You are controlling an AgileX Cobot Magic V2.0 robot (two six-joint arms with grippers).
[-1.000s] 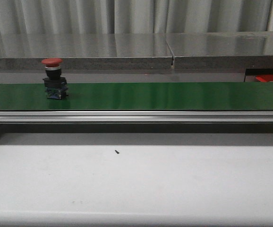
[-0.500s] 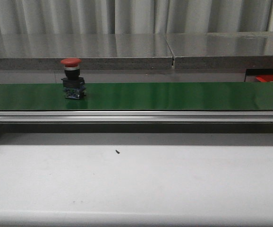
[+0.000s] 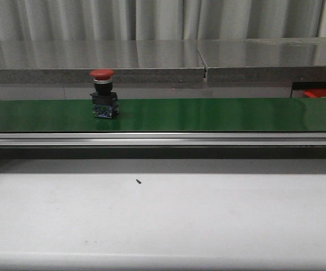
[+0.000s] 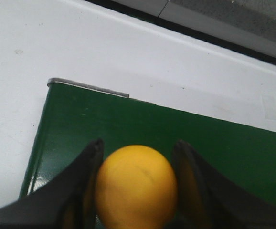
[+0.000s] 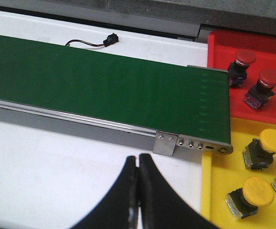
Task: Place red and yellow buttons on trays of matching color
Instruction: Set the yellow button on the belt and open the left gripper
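**Red button upright on belt, shifted rightward**

Front view: red button point(image 3: 104, 95) upright on the green conveyor belt point(image 3: 208, 114), long axis vertical, mushroom cap on top, dark block below. Positioned left of centre; further right along the belt than half a second ago, further still than a second ago. Red tray point(image 3: 324, 92) edge glimpsed at far right behind the belt. Small dark speck point(image 3: 138, 182) on the white table point(image 3: 163, 220).

Left wrist view: left gripper point(image 4: 137, 164) clamped on a yellow button point(image 4: 136, 186), cap facing the camera, fingers point(image 4: 88, 167) pressed against both sides, above the belt's end.

Right wrist view: right gripper point(image 5: 138, 164) with fingers together, holding nothing, over the white table near the belt's end. Red tray point(image 5: 221, 40) with red buttons point(image 5: 263, 83), yellow tray point(image 5: 219, 191) with yellow buttons point(image 5: 267, 145), all cap-up. Black connector point(image 5: 110, 38) with its wire beyond the belt.
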